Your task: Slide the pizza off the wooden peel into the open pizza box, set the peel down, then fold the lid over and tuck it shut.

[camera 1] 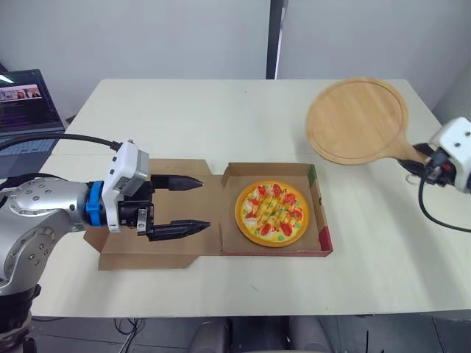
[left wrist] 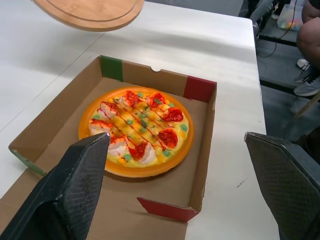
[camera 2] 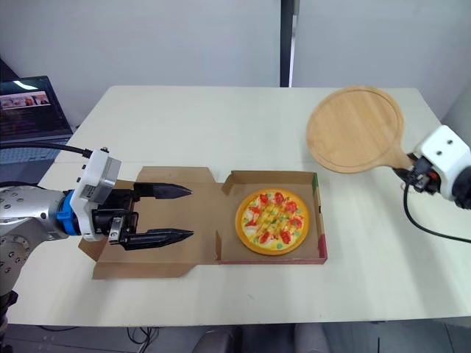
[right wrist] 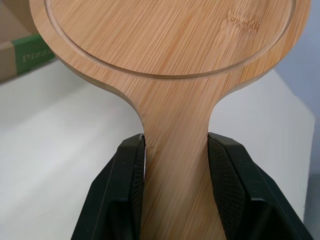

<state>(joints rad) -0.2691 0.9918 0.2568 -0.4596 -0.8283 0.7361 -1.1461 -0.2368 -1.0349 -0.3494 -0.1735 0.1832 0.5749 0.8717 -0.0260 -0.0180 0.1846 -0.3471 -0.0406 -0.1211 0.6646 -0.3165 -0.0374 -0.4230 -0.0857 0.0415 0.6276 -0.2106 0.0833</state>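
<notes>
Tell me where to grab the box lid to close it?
Grab the lid by its free outer edge, coming from the robot's left. It lies flat, hinged beside the pizza, and the open left tool hovers over it.

- The laptop, upper left, is cropped by the frame edge.
- My left gripper hides part of the box lid.
- My right gripper hides the handle end of the peel.

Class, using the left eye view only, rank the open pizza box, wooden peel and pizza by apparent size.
1. pizza box, lid spread flat: largest.
2. wooden peel: its disc looks wider than the pizza, though nearness to the camera may help.
3. pizza: smallest, fitting inside the box.
</notes>
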